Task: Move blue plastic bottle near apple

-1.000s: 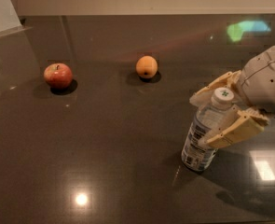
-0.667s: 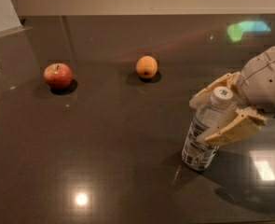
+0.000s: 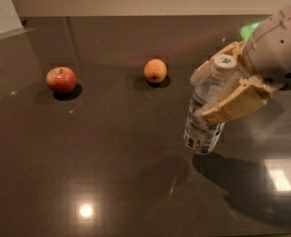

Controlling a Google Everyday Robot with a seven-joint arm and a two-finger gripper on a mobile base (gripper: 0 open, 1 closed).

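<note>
**A:** What lies on the bench (image 3: pixel 110 132), going from the left?

**B:** At the middle left sits the apple (image 3: pixel 61 79), small and red, resting alone on the dark, glossy surface. Just right of centre in the upper half is a round orange fruit (image 3: pixel 155 70), well apart from the apple. At the right, the gripper (image 3: pixel 211 90) is closed around the upper body of the blue plastic bottle (image 3: pixel 204 125), one pale finger on each side below the white cap. The bottle hangs slightly tilted, and its shadow falls apart from its base, so it looks lifted clear of the bench.

**A:** What could go wrong from here?

**B:** The orange fruit lies between the bottle and the apple. If the bottle is carried low and straight to the left, its base should pass in front of that fruit, clear of it. The grip is high on smooth plastic, so the tilted bottle may swing or slip. If it is set down at a tilt it could topple, and coming in too close could nudge the apple away.
</note>
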